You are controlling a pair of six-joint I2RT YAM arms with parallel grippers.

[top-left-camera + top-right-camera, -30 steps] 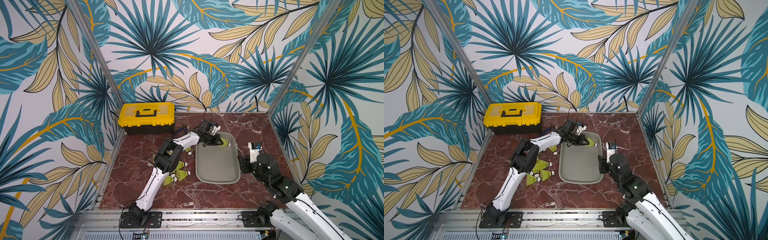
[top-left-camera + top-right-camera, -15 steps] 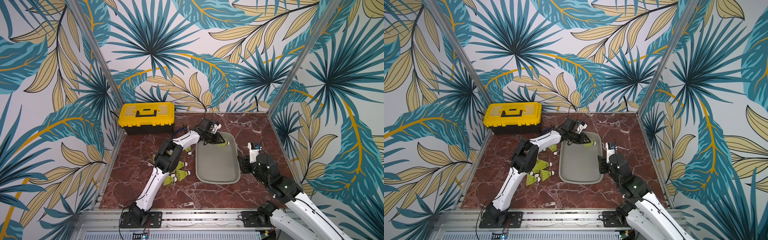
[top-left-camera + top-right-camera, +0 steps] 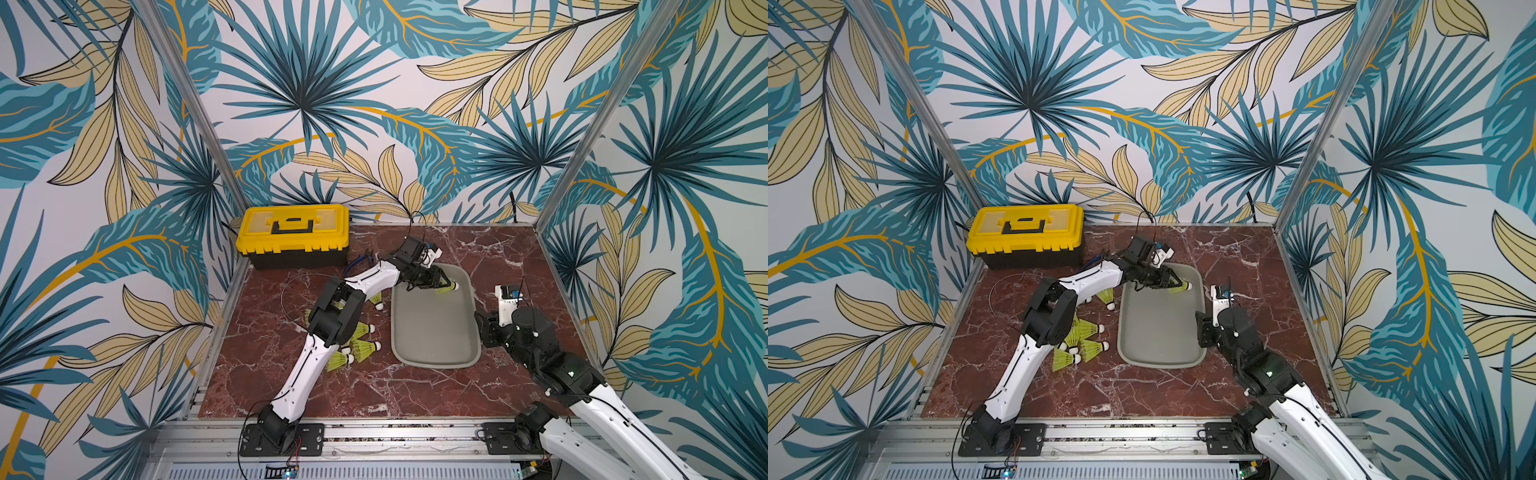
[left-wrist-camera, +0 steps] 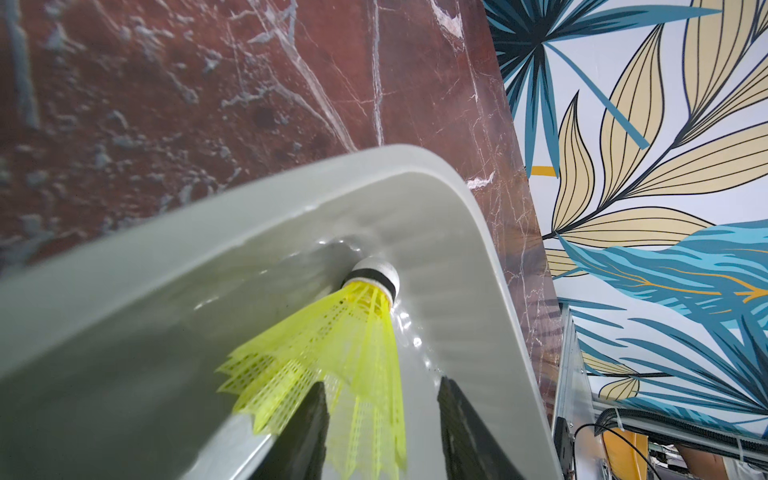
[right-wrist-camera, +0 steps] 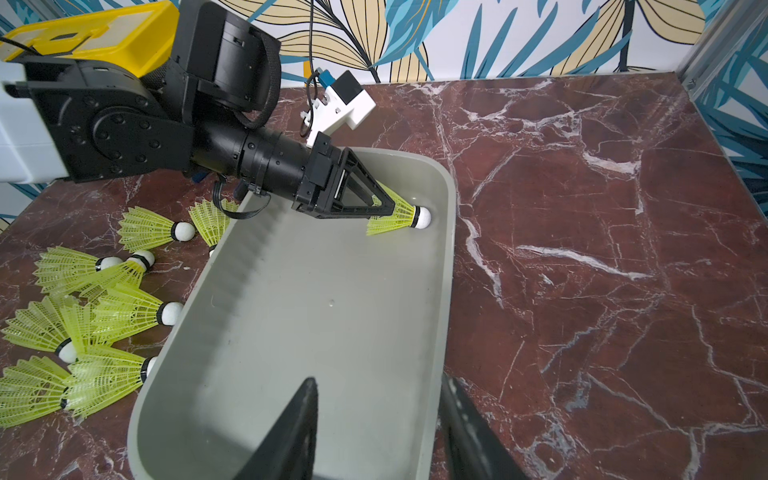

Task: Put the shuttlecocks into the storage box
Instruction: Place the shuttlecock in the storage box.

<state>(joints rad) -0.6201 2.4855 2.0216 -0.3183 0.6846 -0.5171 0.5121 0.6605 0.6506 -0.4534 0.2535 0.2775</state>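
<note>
Left arm: you have it reaching across to the far end of the storage box (image 3: 432, 332). The left gripper (image 5: 388, 205) sits low over the floor of the box, its fingers (image 4: 307, 428) spread. One shuttlecock (image 4: 332, 332) lies on its side between them, skirt toward the fingers. There is a clear gap on one side of the skirt, so it is not pinched. Its white tip rests in the far corner, against the wall of the box.

Right arm: your right gripper (image 5: 378, 380) is at the right long side of the box. Its fingers are spread, one inside the rim and one outside, gripping nothing.

The other shuttlecocks (image 5: 129, 309) lie clustered on the surface (image 3: 415, 390), just beside the left long side of the box. The yellow-lidded toolbox (image 3: 293, 230) stands at the back left.
</note>
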